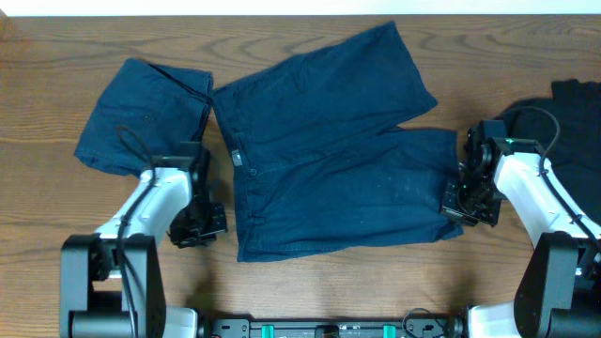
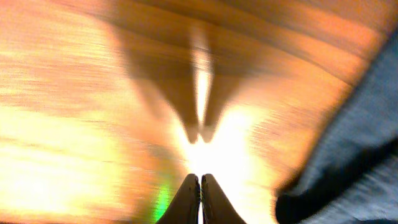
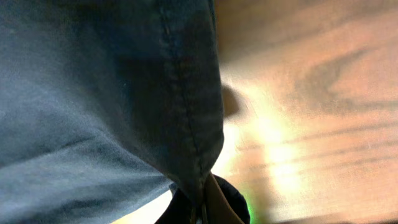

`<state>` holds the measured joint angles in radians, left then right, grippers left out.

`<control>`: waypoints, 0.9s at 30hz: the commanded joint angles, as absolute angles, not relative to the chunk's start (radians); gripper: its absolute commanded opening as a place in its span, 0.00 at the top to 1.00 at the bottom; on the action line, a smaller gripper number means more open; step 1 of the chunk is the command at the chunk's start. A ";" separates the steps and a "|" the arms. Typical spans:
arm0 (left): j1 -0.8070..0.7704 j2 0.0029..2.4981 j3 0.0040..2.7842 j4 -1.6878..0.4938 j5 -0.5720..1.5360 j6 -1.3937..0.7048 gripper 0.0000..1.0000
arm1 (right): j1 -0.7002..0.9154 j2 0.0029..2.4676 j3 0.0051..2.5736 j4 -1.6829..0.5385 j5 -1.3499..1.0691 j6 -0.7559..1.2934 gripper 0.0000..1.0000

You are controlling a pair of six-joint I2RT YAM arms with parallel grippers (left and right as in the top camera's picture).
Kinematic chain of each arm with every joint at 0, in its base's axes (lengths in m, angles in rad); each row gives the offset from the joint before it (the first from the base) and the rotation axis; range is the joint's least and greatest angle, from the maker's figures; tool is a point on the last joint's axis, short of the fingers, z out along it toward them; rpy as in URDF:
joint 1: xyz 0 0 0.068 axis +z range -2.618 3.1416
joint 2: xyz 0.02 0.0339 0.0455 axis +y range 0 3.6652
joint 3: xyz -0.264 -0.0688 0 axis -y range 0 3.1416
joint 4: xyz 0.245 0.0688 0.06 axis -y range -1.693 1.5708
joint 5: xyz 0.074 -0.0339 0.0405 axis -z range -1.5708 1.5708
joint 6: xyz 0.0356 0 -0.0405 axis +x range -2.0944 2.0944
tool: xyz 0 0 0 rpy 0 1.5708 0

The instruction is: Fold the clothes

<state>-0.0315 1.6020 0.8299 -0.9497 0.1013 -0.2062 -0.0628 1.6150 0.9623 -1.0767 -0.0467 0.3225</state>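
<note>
Your left jaws are pressed together on nothing; the dark navy denim-like shorts (image 1: 319, 160) lie just right of them. Right jaws pinch only the hem edge (image 3: 186, 124), which may slip.

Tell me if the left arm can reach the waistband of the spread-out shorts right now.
Probably yes: the left gripper is shut and empty over bare table just beside the waistband, with nothing lying between them.
</note>
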 commanded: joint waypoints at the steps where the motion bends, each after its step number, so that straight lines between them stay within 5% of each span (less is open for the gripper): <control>1: -0.003 1.556 0.853 -0.968 0.079 -0.200 0.94 | -0.069 1.610 0.968 -1.116 -0.007 0.336 0.99; 5: -0.001 1.546 0.853 -0.964 0.078 -0.196 0.94 | -0.069 1.610 0.967 -1.134 0.019 0.337 0.97; 7: -0.001 1.547 0.853 -0.960 0.080 -0.196 0.94 | -0.072 1.610 0.968 -1.129 0.030 0.349 0.68; 9: -0.001 1.546 0.853 -0.957 0.117 -0.172 0.94 | -0.080 1.610 0.968 -1.121 0.030 0.351 0.57; 11: -0.001 1.546 0.853 -0.949 0.214 -0.120 0.92 | -0.098 1.610 0.968 -1.095 0.018 0.356 0.58; 19: -0.006 1.547 0.853 -0.930 0.523 0.038 0.58 | -0.191 1.610 0.968 -0.813 -0.270 0.237 0.61; 27: -0.089 1.547 0.786 -0.837 0.546 0.044 0.52 | -0.220 1.613 0.968 -0.521 -0.319 0.221 0.62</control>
